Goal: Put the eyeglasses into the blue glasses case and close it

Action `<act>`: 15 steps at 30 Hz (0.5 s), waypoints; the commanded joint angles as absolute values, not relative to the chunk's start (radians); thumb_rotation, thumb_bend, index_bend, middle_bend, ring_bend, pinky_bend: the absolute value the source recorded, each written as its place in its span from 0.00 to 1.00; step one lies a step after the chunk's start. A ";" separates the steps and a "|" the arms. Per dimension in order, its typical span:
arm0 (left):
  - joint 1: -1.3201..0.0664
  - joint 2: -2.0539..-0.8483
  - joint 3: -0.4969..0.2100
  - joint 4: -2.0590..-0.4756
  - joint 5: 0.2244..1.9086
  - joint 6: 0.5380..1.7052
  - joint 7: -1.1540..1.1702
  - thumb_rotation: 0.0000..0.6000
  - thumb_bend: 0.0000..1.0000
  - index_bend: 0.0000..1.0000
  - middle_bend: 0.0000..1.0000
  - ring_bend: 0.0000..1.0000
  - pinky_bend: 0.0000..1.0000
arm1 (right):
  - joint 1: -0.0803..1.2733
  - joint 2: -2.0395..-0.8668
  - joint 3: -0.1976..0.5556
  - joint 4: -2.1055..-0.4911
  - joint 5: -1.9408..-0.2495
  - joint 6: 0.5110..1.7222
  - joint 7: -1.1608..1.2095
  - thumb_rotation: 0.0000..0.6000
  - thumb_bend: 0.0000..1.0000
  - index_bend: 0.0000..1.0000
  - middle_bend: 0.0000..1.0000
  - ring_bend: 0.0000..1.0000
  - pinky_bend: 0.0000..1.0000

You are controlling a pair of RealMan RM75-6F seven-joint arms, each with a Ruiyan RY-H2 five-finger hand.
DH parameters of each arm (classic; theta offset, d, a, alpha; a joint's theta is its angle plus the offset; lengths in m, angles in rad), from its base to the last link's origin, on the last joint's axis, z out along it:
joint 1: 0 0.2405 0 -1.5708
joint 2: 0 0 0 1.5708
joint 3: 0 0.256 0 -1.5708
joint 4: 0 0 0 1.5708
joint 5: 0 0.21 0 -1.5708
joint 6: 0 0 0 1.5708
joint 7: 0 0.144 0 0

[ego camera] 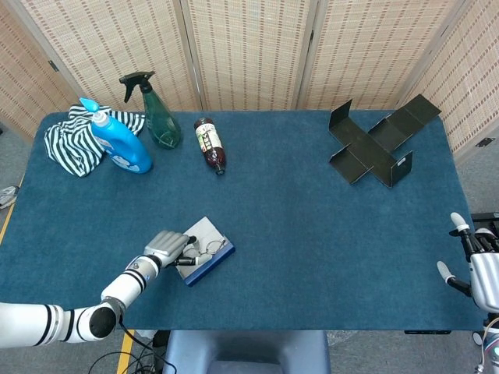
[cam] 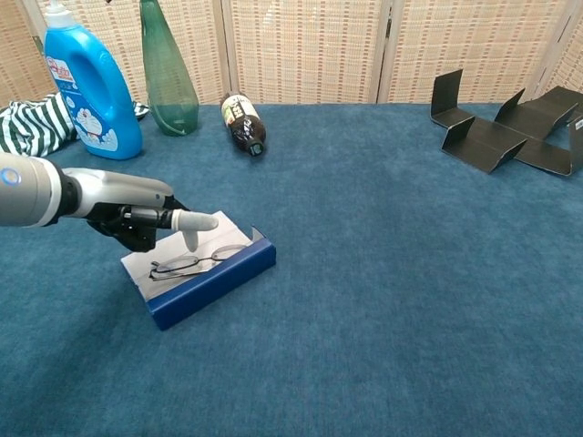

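Observation:
The blue glasses case [cam: 215,281] lies open on the table's near left, its white inside facing up; it also shows in the head view [ego camera: 209,260]. The eyeglasses [cam: 195,262] lie folded inside it, seen from above as thin frames [ego camera: 207,249]. My left hand [cam: 137,223] hovers over the case's left end, holding nothing, with one finger [cam: 195,220] stretched out above the glasses and not touching them. In the head view the left hand [ego camera: 167,248] covers the case's left end. My right hand [ego camera: 475,273] stays at the table's near right edge, fingers apart and empty.
At the back left stand a blue detergent bottle [cam: 89,86], a green spray bottle [cam: 168,77] and a striped cloth [ego camera: 69,140]. A dark bottle [cam: 243,125] lies on its side beside them. Black folded cardboard [ego camera: 378,144] sits at the back right.

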State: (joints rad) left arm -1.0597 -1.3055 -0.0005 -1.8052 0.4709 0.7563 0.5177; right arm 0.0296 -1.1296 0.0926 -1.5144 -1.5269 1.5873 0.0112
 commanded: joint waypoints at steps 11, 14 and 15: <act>-1.092 -1.324 0.032 -1.836 0.511 0.743 0.507 0.00 0.20 0.33 1.00 1.00 1.00 | 0.025 -1.129 0.091 -1.514 -1.528 1.594 0.012 1.00 0.27 0.05 0.33 0.41 0.25; -1.101 -1.330 0.033 -1.844 0.521 0.743 0.504 0.00 0.20 0.33 1.00 1.00 1.00 | 0.024 -1.130 0.090 -1.513 -1.527 1.594 0.013 1.00 0.27 0.05 0.33 0.41 0.25; -1.104 -1.333 0.033 -1.844 0.523 0.743 0.502 0.00 0.20 0.33 1.00 1.00 1.00 | 0.024 -1.130 0.090 -1.512 -1.527 1.594 0.014 1.00 0.27 0.05 0.33 0.41 0.25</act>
State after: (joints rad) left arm -1.1030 -1.3323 0.0329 -1.8436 0.5223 0.7433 0.5029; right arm 0.0238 -1.1301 0.0904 -1.5119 -1.5269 1.5940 0.0140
